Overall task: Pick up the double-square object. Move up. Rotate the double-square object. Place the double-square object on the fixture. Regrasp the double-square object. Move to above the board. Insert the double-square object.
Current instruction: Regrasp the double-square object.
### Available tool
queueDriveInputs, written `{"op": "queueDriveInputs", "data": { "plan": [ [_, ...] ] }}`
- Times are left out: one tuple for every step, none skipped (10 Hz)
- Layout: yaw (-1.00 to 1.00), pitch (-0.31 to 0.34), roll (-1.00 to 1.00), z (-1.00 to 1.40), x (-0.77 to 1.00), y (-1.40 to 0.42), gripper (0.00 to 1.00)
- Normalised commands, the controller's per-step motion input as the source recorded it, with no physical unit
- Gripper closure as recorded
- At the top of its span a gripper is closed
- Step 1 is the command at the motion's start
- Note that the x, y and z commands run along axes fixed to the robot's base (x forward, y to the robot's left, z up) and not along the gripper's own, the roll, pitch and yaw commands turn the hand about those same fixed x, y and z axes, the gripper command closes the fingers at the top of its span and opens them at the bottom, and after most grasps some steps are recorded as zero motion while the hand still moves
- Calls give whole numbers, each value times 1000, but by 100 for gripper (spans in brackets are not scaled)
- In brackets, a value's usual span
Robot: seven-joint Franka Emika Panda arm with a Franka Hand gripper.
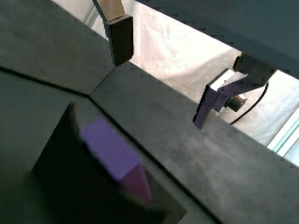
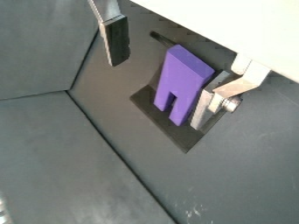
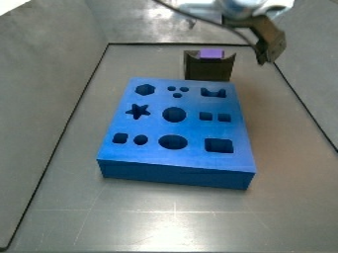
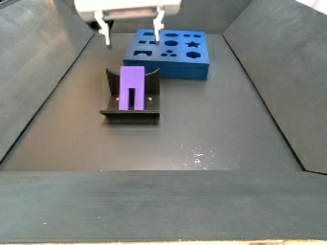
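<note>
Hand (image 4: 130, 38) hovers empty above the fixture (image 4: 130, 107), fingers apart; double-square object (image 4: 133, 84) rests there, lower end visible.

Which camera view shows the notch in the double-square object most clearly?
A wrist view shows the double-square object best: its notch faces the camera as it rests on the fixture. A side view gives it smaller; the others show only part. The open gripper hovers above, empty.

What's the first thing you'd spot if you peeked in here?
Probably the big bright-blue board full of star, circle and square holes, lying mid-floor. Next, the purple double-square object sitting in the dark fixture beside the board. The gripper hangs just above it, fingers apart, holding nothing.
</note>
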Motion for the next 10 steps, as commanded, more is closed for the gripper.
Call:
{"op": "queueDriveInputs", "data": {
  "plan": [
    [16,-66,70,-1000,105,38,0],
    [4,-59,69,-1000,111,33,0],
    [-7,-39,67,-958,120,27,0],
    [-6,-32,68,-863,116,20,0],
    [-5,-18,70,-685,95,10,0],
    [1,-12,68,-551,85,6,0],
    [12,-13,60,-377,79,4,0],
    [16,-15,57,-294,78,4,0],
    [22,-5,51,-183,31,-3,0],
    [17,-9,51,-167,13,-8,0]
  ]
}}
